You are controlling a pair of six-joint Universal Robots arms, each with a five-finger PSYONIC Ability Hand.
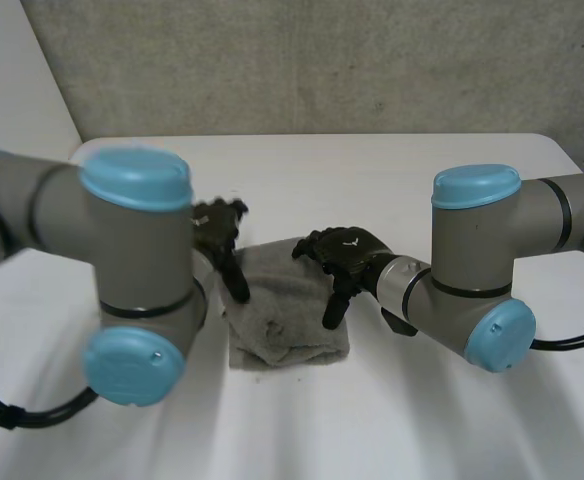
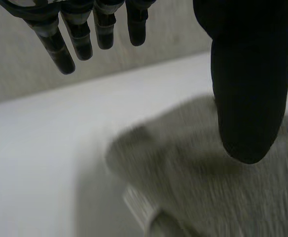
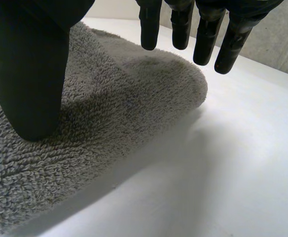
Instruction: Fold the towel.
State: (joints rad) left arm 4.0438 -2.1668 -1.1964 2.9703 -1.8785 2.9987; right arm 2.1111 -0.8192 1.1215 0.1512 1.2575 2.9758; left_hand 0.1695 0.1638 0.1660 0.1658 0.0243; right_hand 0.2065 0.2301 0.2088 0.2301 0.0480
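While the towel (image 1: 287,320) lies as a compact grey bundle, already in layers, near the middle of the white worktop (image 1: 372,170), one arm stands on each side of it.

Left robot hand (image 1: 217,228): at the towel's left edge, fingers straight and spread, holding nothing. In its wrist view the thumb (image 2: 247,89) hangs over the towel (image 2: 208,192), and the fingers (image 2: 65,44) reach out over bare worktop.

Right robot hand (image 1: 347,250): over the towel's right side, likewise open and empty. Its wrist view puts the thumb (image 3: 30,74) down at the pile, contact uncertain. The fingers (image 3: 208,39) are above the towel's (image 3: 109,108) rounded folded edge.

Judgement: the fold looks nearly done. The step in hand reads as pressing flat and squaring the bundle.

To do it well:
- Lower both palms evenly so neither side lifts.
- Keep the fingers flat rather than hooked, since terry loops would snag a curled tip.
- Press straight down without dragging sideways, or the top layer will slide off the lower ones.
- Lift away vertically, so the stacked edges stay aligned.
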